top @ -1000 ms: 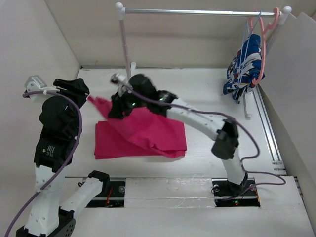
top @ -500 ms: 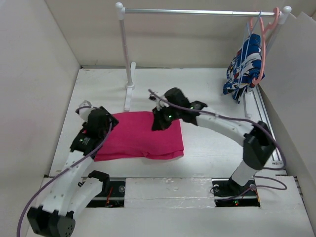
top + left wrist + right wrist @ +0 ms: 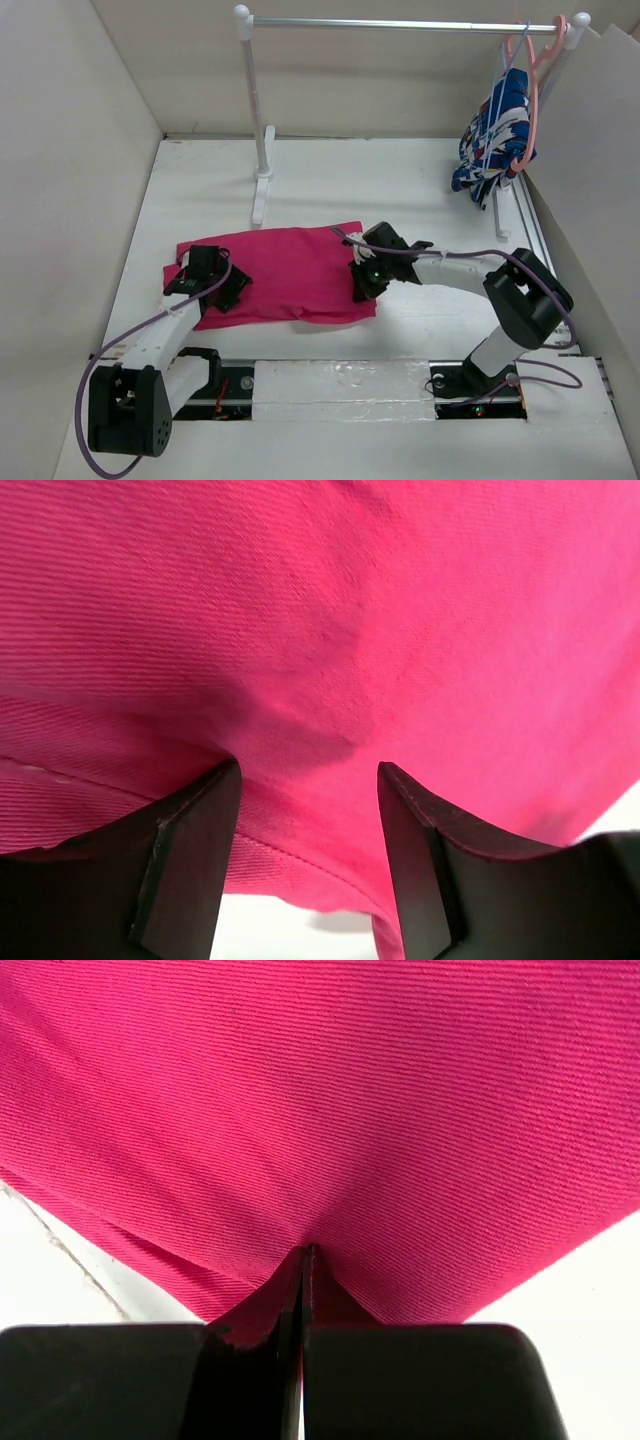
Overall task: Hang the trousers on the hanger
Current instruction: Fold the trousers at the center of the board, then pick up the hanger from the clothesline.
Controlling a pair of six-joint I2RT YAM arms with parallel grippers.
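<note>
Left gripper (image 3: pixel 214 284): it lies low on the left end of the trousers (image 3: pixel 290 272), at the near-left part of the table (image 3: pixel 400 180).
Left fingers (image 3: pixel 190 865): they are spread apart. In the left wrist view the left gripper (image 3: pixel 305 855) has a soft bulge of the pink trousers (image 3: pixel 330 630) in the gap, but the fingers do not squeeze it.
Trousers: a folded, flat magenta piece that lies on the table between the two arms, closer to the near edge than to the rack.
Right gripper (image 3: pixel 364 281): it is at the right edge of the trousers, near the front corner of the cloth.
Right fingers (image 3: pixel 400 1380): they are pressed together. In the right wrist view the right gripper (image 3: pixel 303 1305) pinches a thin fold of the trousers (image 3: pixel 330 1100) between them.
Rack (image 3: pixel 262 150): it stands at the back of the table, with a metal rail across the top.
Hanger (image 3: pixel 526 33): thin light-blue wire at the right end of the rail, hard to see, well apart from the trousers.
Salmon-pink hanger (image 3: pixel 534 95): it hangs just beside the hanger.
Blue-and-white garment (image 3: pixel 495 135): it hangs under the right end of the rail.
</note>
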